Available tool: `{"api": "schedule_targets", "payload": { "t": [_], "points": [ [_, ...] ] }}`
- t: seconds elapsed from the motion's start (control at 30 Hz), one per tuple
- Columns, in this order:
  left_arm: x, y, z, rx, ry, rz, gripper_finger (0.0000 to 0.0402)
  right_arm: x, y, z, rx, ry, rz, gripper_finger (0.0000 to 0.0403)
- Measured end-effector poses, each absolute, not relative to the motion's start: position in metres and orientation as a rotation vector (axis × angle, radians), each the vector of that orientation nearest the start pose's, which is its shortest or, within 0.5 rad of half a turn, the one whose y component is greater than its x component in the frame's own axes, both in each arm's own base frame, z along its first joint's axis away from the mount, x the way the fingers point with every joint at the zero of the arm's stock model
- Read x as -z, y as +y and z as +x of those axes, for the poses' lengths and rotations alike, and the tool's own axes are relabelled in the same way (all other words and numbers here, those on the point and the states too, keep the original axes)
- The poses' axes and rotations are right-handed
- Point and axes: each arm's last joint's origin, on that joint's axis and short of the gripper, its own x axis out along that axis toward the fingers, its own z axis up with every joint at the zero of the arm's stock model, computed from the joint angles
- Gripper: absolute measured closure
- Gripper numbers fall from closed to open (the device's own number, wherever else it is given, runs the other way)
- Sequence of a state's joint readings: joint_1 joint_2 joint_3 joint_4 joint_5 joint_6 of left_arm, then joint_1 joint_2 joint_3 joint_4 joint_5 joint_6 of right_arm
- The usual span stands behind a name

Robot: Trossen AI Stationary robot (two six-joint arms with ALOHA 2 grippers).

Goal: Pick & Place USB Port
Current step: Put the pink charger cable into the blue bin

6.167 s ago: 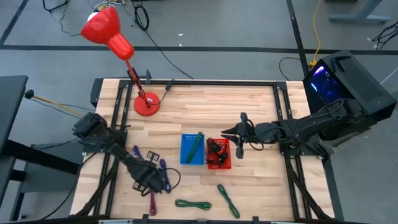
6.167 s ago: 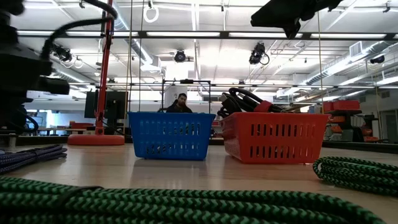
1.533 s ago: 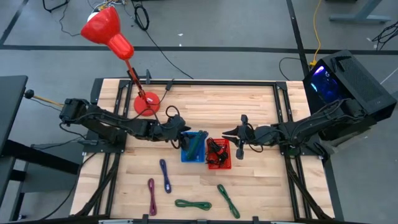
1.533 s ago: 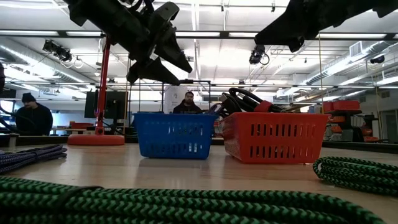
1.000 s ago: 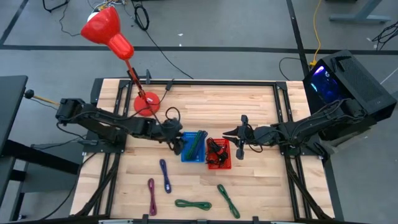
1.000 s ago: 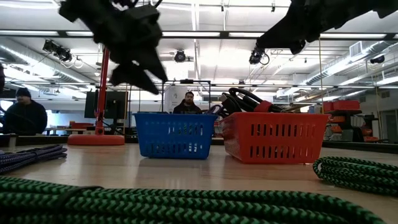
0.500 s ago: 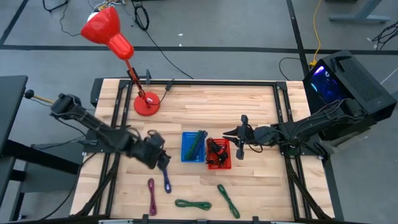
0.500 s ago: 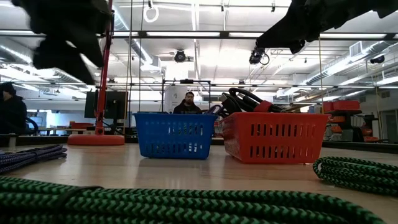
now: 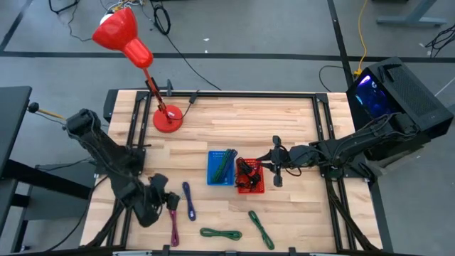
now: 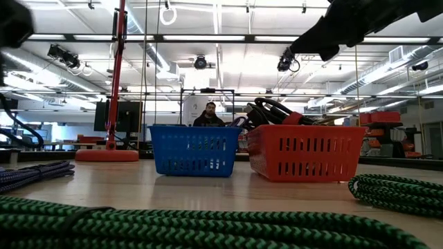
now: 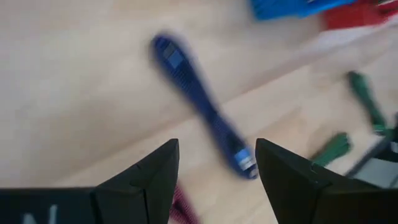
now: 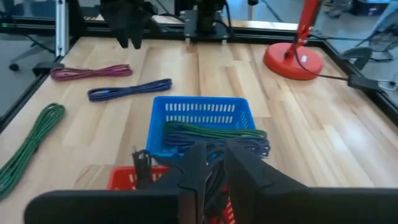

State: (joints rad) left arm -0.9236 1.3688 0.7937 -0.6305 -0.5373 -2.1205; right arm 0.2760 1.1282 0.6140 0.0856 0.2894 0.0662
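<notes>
I am a two-armed robot at a wooden table (image 9: 284, 121), seen from above. A blue basket (image 9: 221, 168) sits near the middle of the table, and I place everything else relative to it.

Touching the blue basket's right side is a red basket (image 9: 250, 176) with dark cables piled inside. The blue basket holds a green cable and a blue cable laid across it.

My left gripper (image 9: 161, 199) is well to the left of the blue basket, toward the table's near edge. Its fingers are spread wide and hold nothing. In the left wrist view, a blue USB cable (image 11: 202, 109) lies on the wood just beyond my open fingertips. From above, this blue USB cable (image 9: 188, 200) lies between my left gripper and the blue basket, on the near side. A maroon cable (image 9: 173, 222) lies just beside it, nearer the table edge.

My right gripper (image 9: 274, 165) hovers to the right of the blue basket, just past the red basket. Its fingers are nearly together with only a narrow gap, and nothing sits between them.

Two green cables lie on the near side of the baskets: one coiled flat (image 9: 220, 232), one slanted (image 9: 261, 229).

A red desk lamp (image 9: 168, 117) stands on the far side of the blue basket, to its left.
</notes>
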Motion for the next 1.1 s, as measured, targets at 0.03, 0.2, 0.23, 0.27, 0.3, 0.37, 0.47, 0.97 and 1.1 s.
{"api": "schedule_targets", "payload": {
  "t": [0.03, 0.2, 0.23, 0.27, 0.3, 0.37, 0.47, 0.97, 1.1],
  "points": [
    [-0.188, -0.185, 0.155, -0.665, 0.779, -1.175, 0.0184, -0.234, 0.057, 0.23, 0.022, 0.412, -0.057, 0.0344],
    [-0.171, -0.202, 0.154, -0.742, 0.925, -1.262, 0.0184, -0.233, 0.058, 0.229, -0.034, 0.426, -0.067, 0.0344],
    [-0.171, -0.205, 0.156, -0.743, 0.926, -1.266, 0.0184, -0.233, 0.058, 0.229, -0.045, 0.431, -0.066, 0.0344],
    [-0.172, -0.208, 0.157, -0.742, 0.928, -1.272, 0.0184, -0.232, 0.058, 0.229, -0.049, 0.436, -0.066, 0.0344],
    [-0.174, -0.212, 0.16, -0.737, 0.927, -1.279, 0.0184, -0.232, 0.058, 0.229, -0.05, 0.44, -0.067, 0.0344],
    [-0.178, -0.219, 0.167, -0.737, 0.923, -1.288, 0.0184, -0.23, 0.058, 0.228, -0.05, 0.456, -0.071, 0.0344],
    [-0.18, -0.228, 0.178, -0.766, 0.932, -1.283, 0.0184, -0.229, 0.058, 0.228, -0.05, 0.469, -0.075, 0.0344],
    [-0.166, -0.257, 0.22, -0.934, 1.096, -1.252, 0.0184, -0.228, 0.06, 0.227, -0.127, 0.482, -0.065, 0.0344],
    [-0.155, -0.259, 0.225, -0.985, 1.22, -1.243, 0.0184, -0.228, 0.06, 0.227, -0.127, 0.483, -0.065, 0.0344]
  ]
}}
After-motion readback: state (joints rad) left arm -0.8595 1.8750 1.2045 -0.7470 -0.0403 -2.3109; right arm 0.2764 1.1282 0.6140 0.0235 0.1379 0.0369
